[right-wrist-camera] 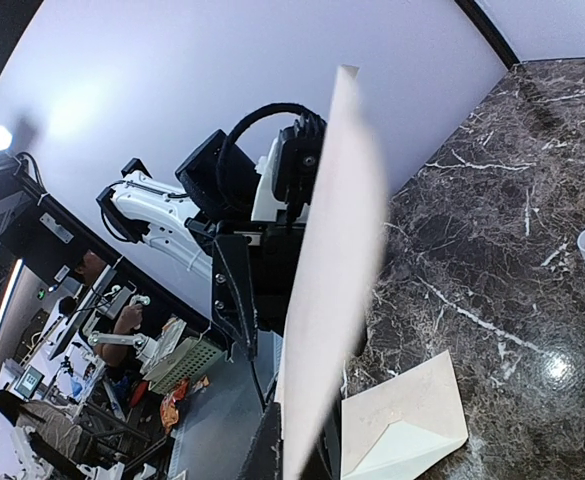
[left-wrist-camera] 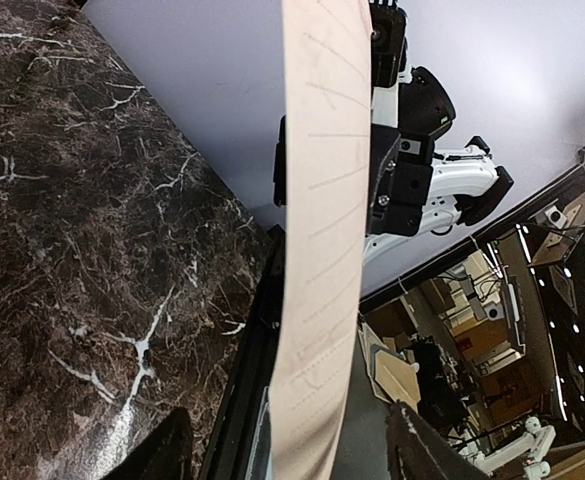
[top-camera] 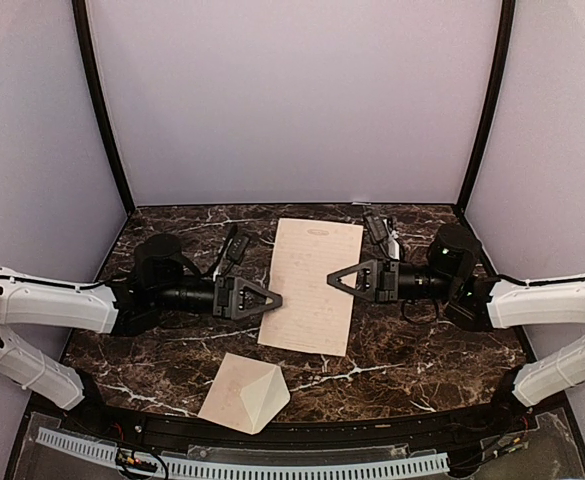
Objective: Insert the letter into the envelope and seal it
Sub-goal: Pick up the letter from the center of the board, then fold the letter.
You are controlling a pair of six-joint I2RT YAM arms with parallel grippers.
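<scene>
My left arm [top-camera: 57, 305] and right arm [top-camera: 542, 300] reach in low from either side, stretched nearly level. The grippers point at each other, tips near but apart. My left gripper [top-camera: 277, 298] stands parted, one finger [left-wrist-camera: 167, 452] either side of the letter [top-camera: 312, 285], touching neither face. My right gripper [top-camera: 332, 280] is pinched tight on the sheet's right edge. Both grippers are rolled onto their sides.

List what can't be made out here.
- Writing on the letter: too faint and small from the top view; edge-on in both wrist views.
- Right gripper: its grip point is cut off by the right wrist view's bottom edge.
- Envelope flap, open or shut: too small in the top view.
</scene>
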